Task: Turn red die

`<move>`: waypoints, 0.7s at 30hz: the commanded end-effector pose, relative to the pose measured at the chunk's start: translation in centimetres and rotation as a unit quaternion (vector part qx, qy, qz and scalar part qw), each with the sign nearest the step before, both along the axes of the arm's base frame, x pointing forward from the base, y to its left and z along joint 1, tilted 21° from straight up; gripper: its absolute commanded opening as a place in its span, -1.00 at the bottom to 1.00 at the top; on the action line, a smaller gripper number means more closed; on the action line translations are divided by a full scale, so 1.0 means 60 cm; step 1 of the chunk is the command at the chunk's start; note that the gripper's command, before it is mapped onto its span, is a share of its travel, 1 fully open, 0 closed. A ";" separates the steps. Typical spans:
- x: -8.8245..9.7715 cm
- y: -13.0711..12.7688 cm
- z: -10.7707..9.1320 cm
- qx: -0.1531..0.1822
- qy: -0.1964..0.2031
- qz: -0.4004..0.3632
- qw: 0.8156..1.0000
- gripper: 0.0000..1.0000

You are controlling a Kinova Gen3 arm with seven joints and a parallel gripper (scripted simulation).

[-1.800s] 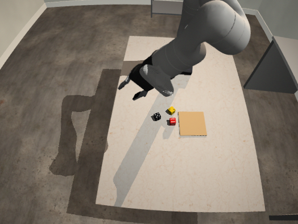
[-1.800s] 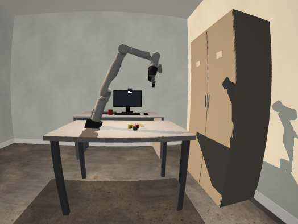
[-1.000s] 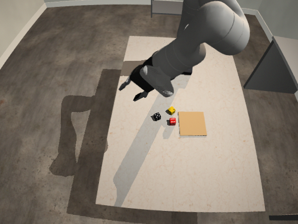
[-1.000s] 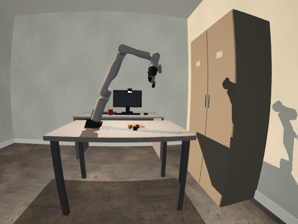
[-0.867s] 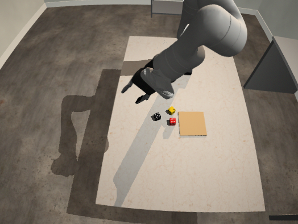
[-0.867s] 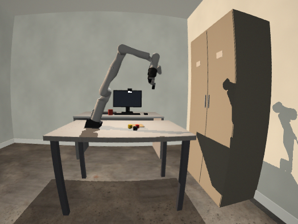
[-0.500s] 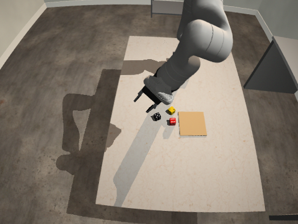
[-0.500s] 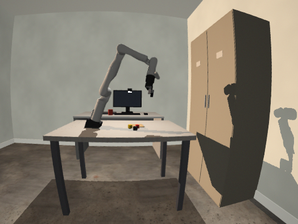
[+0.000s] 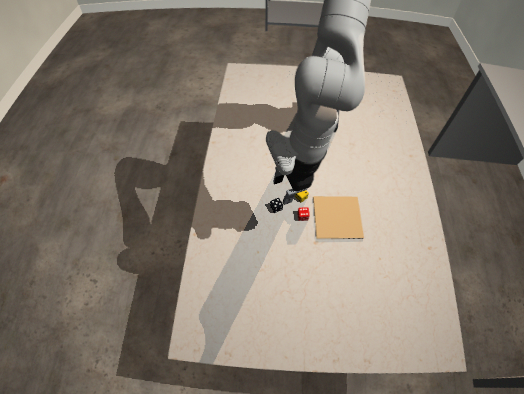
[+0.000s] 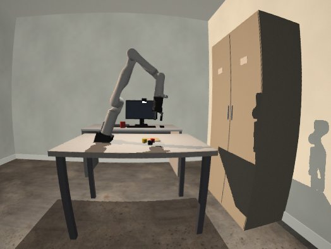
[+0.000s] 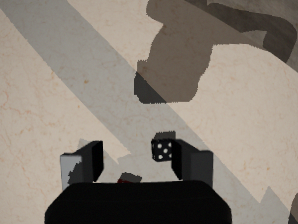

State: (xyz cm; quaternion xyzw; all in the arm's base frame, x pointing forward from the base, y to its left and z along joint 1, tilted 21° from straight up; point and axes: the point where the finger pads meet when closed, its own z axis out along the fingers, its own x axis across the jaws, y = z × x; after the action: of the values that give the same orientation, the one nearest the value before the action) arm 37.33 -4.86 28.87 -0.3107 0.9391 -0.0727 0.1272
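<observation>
The red die (image 9: 303, 213) lies on the table top just left of the tan mat (image 9: 338, 217), off the mat. Its pips are too small to read. The black die (image 9: 275, 205) lies to its left and the yellow die (image 9: 301, 195) just behind it, partly hidden by the arm. My gripper (image 9: 289, 189) hangs open and empty well above the dice, as the side view shows (image 10: 158, 115). In the wrist view the open fingers frame the black die (image 11: 162, 148) far below, and a sliver of the red die (image 11: 129, 177) peeks out at the gripper body's edge.
The three dice sit close together, apart from each other. In the side view they (image 10: 149, 140) lie near the table's middle, with the mat (image 10: 156, 139) beside them. A second desk with a monitor (image 10: 140, 109) stands behind, and a tall cabinet (image 10: 252, 126) to the right.
</observation>
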 end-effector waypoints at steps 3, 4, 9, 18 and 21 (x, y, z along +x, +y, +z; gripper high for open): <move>-0.032 0.010 -0.049 0.053 -0.012 -0.083 0.995 1.00; -0.035 0.012 -0.057 0.064 -0.016 -0.101 0.993 1.00; -0.051 0.019 -0.085 0.103 -0.029 -0.168 0.980 1.00; -0.058 0.021 -0.097 0.120 -0.034 -0.200 0.972 1.00; -0.058 0.021 -0.097 0.121 -0.035 -0.200 0.972 1.00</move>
State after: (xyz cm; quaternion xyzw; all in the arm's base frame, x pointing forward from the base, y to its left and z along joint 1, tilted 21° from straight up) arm 33.86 -3.59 23.02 -0.0966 0.9792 0.0067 0.1782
